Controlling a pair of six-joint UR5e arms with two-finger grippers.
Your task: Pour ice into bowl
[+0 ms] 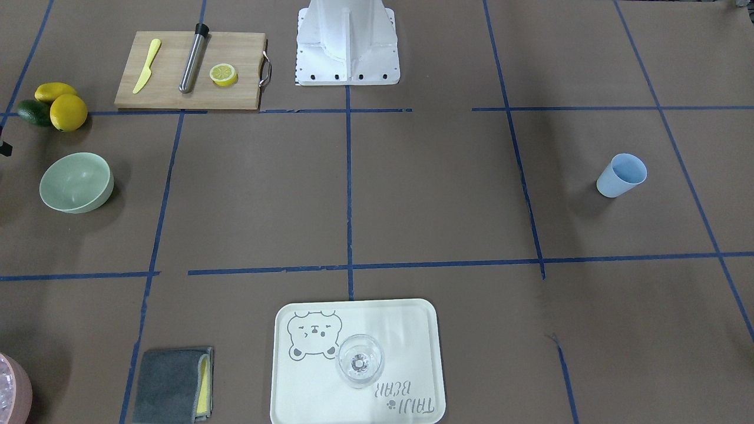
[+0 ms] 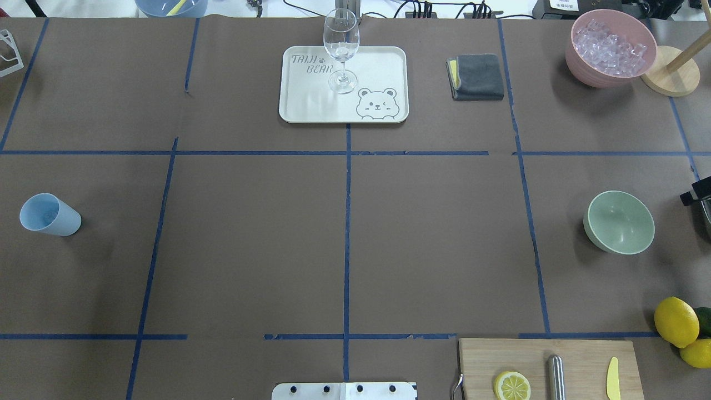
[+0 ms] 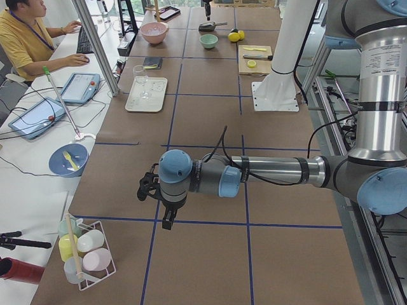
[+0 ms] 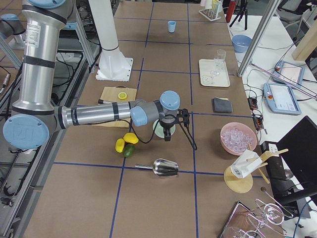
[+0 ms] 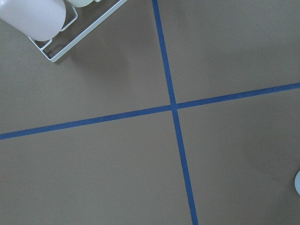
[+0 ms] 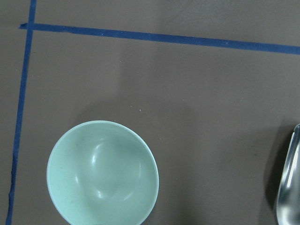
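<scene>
Brown paper covered the table (image 2: 250, 250), crossed by a grid of blue tape lines (image 2: 347, 222). The bowl (image 2: 619, 221) at the right was plain pale mint green; the cup (image 2: 49, 215) at the left, light blue. The far tray (image 2: 383, 66) was cream with a grey bear drawing (image 2: 376, 103) and lettering. The cloth (image 2: 479, 76) beside it showed dark grey over yellow, the far-right container (image 2: 583, 75) pink, the near-right lemons (image 2: 675, 321) yellow

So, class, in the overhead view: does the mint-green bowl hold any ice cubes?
No, the mint-green bowl shows only its bare, smooth inside, with no cubes.
</scene>
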